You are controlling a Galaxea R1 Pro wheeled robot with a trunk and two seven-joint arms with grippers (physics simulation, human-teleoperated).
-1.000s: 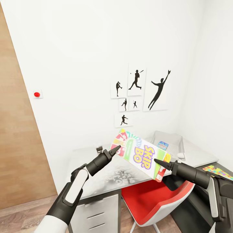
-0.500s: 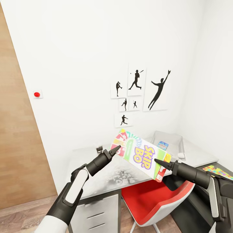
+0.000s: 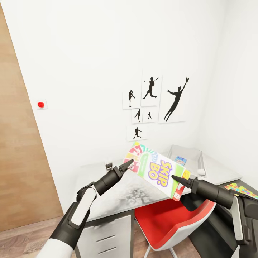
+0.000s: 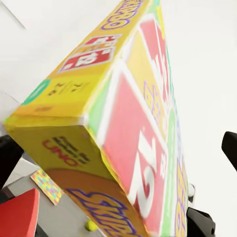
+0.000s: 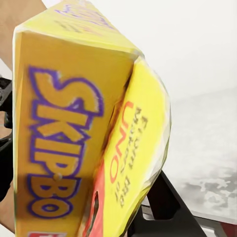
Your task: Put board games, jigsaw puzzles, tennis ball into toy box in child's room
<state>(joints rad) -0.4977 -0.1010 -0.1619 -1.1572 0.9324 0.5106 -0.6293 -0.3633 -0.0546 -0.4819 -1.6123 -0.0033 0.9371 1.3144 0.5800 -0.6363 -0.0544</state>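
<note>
You are pinching the Skip-Bo box point(image 3: 157, 171) tilted above the desk point(image 3: 118, 195) with right gripper alone, left gripper's jaws open; easing the left arm outward is not risking a drop short of the toy box point(image 3: 186, 154).

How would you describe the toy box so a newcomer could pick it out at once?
Find the light grey desk under the baseball silhouette prints. At its far right corner stands the toy box, beyond the raised Skip-Bo box. It is a plain pale grey open bin, with a small blue box inside.
</note>
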